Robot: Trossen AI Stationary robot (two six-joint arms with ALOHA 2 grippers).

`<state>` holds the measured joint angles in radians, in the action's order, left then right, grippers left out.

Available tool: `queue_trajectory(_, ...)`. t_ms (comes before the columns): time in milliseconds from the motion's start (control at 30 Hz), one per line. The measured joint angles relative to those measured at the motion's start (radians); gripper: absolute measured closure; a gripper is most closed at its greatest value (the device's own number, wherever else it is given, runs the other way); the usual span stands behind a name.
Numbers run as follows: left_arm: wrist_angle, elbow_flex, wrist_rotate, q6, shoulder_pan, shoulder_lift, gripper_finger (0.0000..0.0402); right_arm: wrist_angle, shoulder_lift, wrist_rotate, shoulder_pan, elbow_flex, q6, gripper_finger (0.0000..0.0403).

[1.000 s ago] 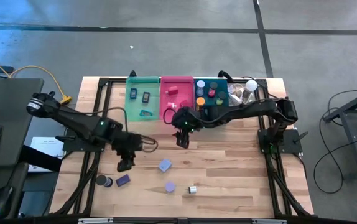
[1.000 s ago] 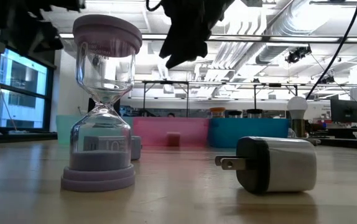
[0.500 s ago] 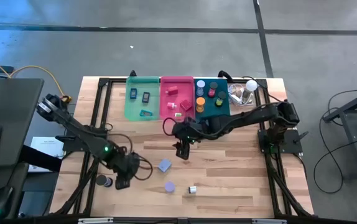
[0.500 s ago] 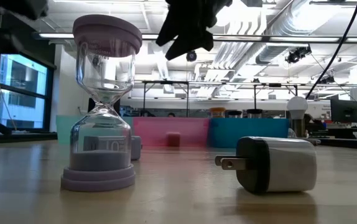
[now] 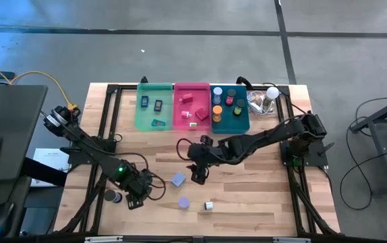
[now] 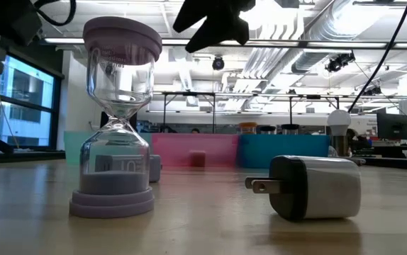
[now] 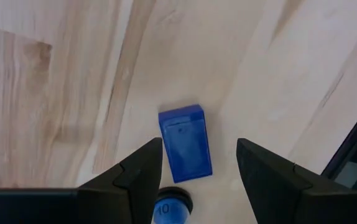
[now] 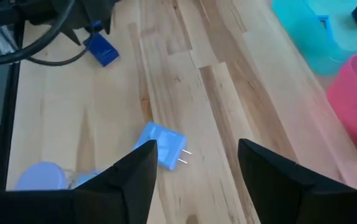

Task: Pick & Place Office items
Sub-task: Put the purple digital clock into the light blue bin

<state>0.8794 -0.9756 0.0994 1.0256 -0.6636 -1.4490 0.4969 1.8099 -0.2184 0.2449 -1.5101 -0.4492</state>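
My left gripper (image 5: 135, 198) (image 7: 200, 163) is open, low over the blue block (image 7: 185, 144), which lies flat on the wood below its fingers. A dark round roll (image 5: 112, 196) (image 7: 169, 208) sits just beside it. My right gripper (image 5: 199, 177) (image 8: 197, 155) is open, above and right of the light blue plug (image 5: 178, 179) (image 8: 163, 149). The lavender hourglass (image 5: 184, 202) (image 6: 116, 120) stands upright on its base. The white and dark charger (image 5: 209, 206) (image 6: 310, 185) lies on its side. In the low view the right gripper (image 6: 214, 21) hangs high above them.
Green bin (image 5: 142, 118), pink bin (image 5: 180, 120) and teal bin (image 5: 245, 121) stand in a row at the far edge, each with small items inside. A white bulb with clear plastic (image 5: 268, 96) lies to their right. Black frame rails run along both table sides.
My left gripper has moved toward the near edge and down until its fingers hang over the blue block. My right gripper has moved from near the bins toward the near edge, nearing the light blue plug. The items on the table have stayed put.
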Motion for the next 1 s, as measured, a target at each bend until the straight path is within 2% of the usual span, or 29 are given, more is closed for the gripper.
queue_trajectory(200, -0.017, 0.0, -0.025, 0.015, 0.0, 0.0, 0.0203, 0.0, 0.0, -0.004, 0.029, 0.0, -0.043, 0.019)
queue_trajectory(333, -0.016, 0.0, -0.054, 0.029, 0.003, 0.0, 0.0203, 0.0, 0.001, -0.043, 0.05, 0.0, -0.056, 0.019)
queue_trajectory(567, -0.016, 0.0, -0.052, 0.046, -0.004, 0.0, 0.0187, 0.0, 0.001, -0.046, 0.078, 0.0, -0.083, 0.019)
queue_trajectory(700, -0.064, 0.001, -0.043, -0.041, -0.017, 0.0, 0.0165, 0.002, 0.012, -0.045, 0.088, 0.0, -0.107, 0.019)
queue_trajectory(1000, -0.111, 0.001, -0.021, -0.025, -0.024, 0.0, 0.0162, -0.003, 0.029, -0.048, 0.091, 0.0, -0.108, 0.019)
